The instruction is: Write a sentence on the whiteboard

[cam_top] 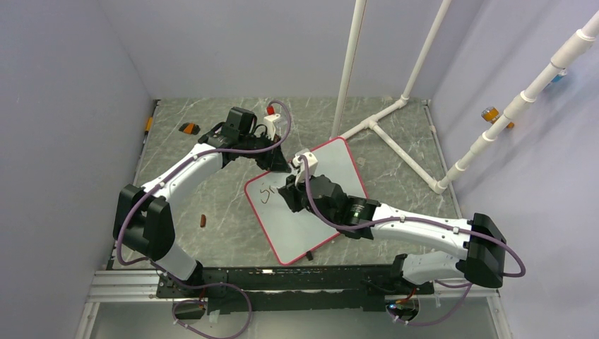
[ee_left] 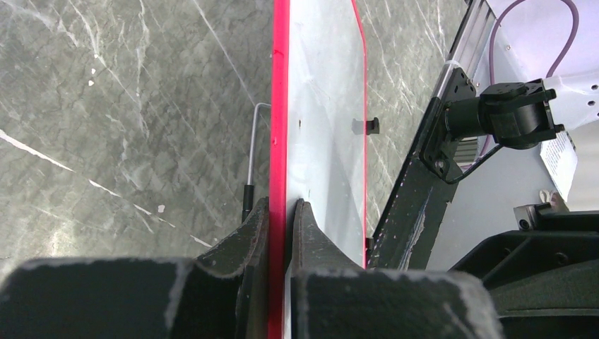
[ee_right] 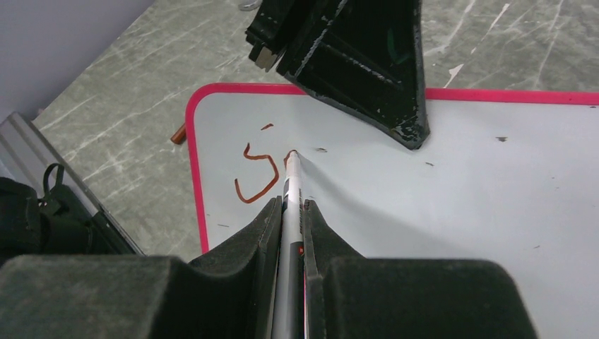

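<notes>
Top view: the whiteboard (cam_top: 300, 233), a flat white panel with rounded corners and a thin red-pink rim, lies skewed at the centre of the grey, marble-veined counter (cam_top: 212, 205). One small black clip (cam_top: 311, 256) sits on its 6 o'clock edge.

Your left claw (cam_top: 279, 166) reaches in from 10 o'clock. In the left wrist view its matte black fingers (ee_left: 258, 226) are pressed together on the board's rim, one on each face. Your right claw (cam_top: 289, 192) comes in from 4 o'clock.

Right wrist view: this claw (ee_right: 291, 205) is clamped on a slim, pale-barrelled marker (ee_right: 291, 187), whose tip touches the glossy surface. The sentence (ee_right: 256, 176) consists here of a reddish-brown "S" and the start of a stroke at the tip. It lies near the board's 9 o'clock corner in the top view. A small brown cylinder (cam_top: 203, 221) lies on the counter, apart from the board at 9 o'clock.
</notes>
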{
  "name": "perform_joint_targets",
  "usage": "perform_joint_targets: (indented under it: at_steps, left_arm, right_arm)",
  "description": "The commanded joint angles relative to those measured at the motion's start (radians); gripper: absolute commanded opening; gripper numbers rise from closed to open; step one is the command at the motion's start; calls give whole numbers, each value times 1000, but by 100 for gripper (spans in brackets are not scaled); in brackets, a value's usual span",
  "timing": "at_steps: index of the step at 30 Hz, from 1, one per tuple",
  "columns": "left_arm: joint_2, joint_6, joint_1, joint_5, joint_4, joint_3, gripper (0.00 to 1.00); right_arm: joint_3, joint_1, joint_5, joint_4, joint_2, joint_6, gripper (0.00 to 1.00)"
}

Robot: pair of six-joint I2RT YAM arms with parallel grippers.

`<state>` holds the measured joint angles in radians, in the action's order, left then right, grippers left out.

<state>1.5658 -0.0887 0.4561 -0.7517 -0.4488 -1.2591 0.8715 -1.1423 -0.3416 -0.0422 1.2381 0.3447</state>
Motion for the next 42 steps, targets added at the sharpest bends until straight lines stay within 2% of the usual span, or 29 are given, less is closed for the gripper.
perform_joint_targets:
  at_steps: [1,21,42]
  left_arm:
    - [-29,76,10,155,3,-26,0]
    - [-29,76,10,155,2,-39,0]
    - [-29,76,12,151,4,-38,0]
  right_arm:
    - [39,17,-81,38,13,2,0]
    - [-67,22,-16,122,-66,66,0]
    - [46,26,-58,106,12,26,0]
